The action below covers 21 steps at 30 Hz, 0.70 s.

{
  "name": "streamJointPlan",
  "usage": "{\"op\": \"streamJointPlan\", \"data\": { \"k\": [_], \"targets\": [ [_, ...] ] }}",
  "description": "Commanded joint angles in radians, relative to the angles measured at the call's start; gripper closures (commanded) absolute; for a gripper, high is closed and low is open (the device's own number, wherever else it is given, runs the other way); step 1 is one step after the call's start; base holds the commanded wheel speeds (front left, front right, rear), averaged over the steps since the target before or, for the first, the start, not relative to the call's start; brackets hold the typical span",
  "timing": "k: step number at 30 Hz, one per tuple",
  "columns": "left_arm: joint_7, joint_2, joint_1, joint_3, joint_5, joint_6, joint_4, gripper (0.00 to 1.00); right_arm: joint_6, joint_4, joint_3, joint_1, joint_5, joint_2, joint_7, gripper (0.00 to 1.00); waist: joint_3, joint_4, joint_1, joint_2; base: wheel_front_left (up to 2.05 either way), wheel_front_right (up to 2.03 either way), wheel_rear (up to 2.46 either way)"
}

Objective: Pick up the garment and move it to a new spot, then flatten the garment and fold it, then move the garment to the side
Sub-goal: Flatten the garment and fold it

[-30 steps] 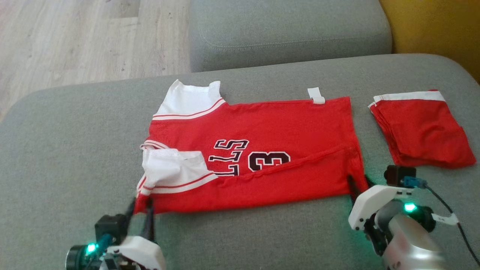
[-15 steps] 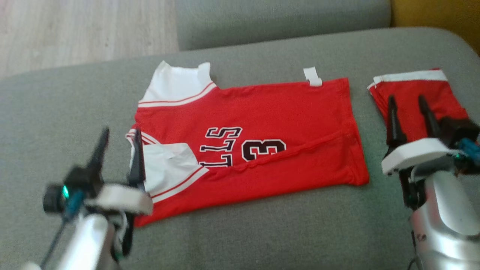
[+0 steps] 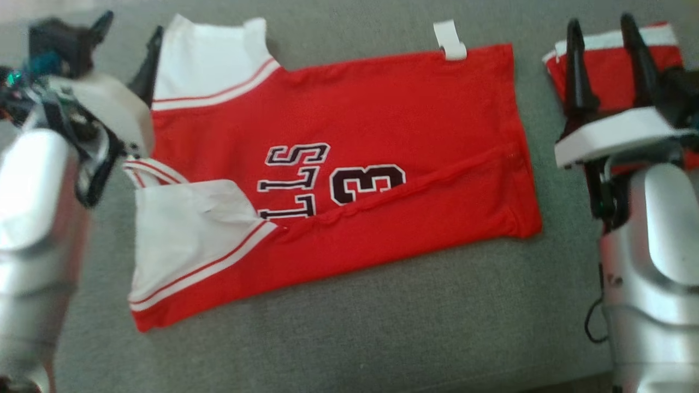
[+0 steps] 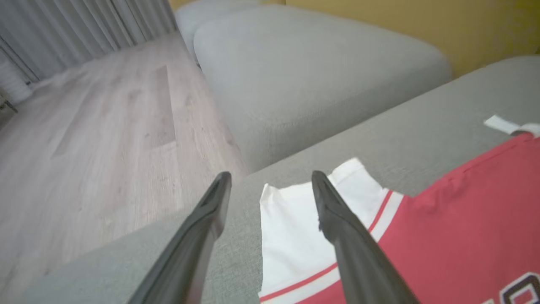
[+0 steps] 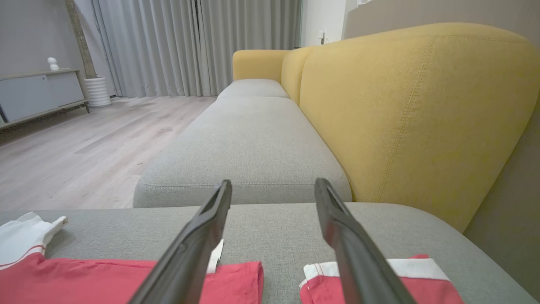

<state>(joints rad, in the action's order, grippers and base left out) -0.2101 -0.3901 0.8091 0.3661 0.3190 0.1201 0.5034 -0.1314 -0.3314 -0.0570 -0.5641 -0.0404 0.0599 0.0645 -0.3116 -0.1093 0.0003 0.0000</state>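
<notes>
The garment [image 3: 382,109], a red jersey with white sleeves and black lettering, lies spread on the grey cushion [image 3: 382,338]. Its near long edge is folded up over the front. My left gripper [image 3: 130,27] stands open and empty beside the far white sleeve [image 3: 207,54]. In the left wrist view the left gripper [image 4: 271,177] hovers over that sleeve [image 4: 295,219], with the jersey [image 4: 464,219] to the right. Off the jersey's right end, my right gripper [image 3: 599,24] is open and empty; in its own wrist view the right gripper [image 5: 273,183] is by the folded red piece.
A folded red piece with a white band [image 3: 609,76] lies right of the jersey, under the right gripper, also as red cloth [image 5: 438,293]. A second grey cushion [image 5: 249,143] lies beyond, a yellow backrest [image 5: 413,118] to the right, wooden floor [image 4: 105,126] to the left.
Both grippers let go of the jersey's near corners, opened wide and rose towards its far side. The head camera has tilted down and closer, shifting the whole picture.
</notes>
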Motion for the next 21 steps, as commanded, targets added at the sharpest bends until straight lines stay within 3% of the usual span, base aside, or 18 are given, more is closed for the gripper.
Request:
{"op": "streamJointPlan", "data": {
  "k": [1,6,11,21],
  "targets": [
    [-0.017,-0.049,0.051,-0.022,0.011,0.003,-0.013,0.0,0.001,0.037,0.022,-0.03,0.009,-0.008,-0.002,0.0,-0.057,-0.038,-0.0003,0.0,0.0,0.0,0.0],
    [-0.128,-0.108,0.175,0.089,0.084,0.01,0.093,0.0,0.001,0.047,0.059,-0.077,0.006,-0.009,-0.005,0.0,-0.121,-0.074,-0.0003,0.0,0.0,0.0,0.0],
    [-0.177,-0.15,0.266,0.14,0.163,0.01,0.183,0.0,0.001,0.053,0.086,-0.105,-0.019,-0.009,0.001,0.0,-0.173,-0.1,-0.0003,0.0,0.0,0.0,0.0],
    [-0.182,-0.155,0.394,0.182,0.217,0.01,0.347,0.0,0.001,0.056,0.122,-0.124,-0.057,-0.01,0.014,0.0,-0.242,-0.143,-0.0003,0.0,0.0,0.0,0.0]
  ]
}}
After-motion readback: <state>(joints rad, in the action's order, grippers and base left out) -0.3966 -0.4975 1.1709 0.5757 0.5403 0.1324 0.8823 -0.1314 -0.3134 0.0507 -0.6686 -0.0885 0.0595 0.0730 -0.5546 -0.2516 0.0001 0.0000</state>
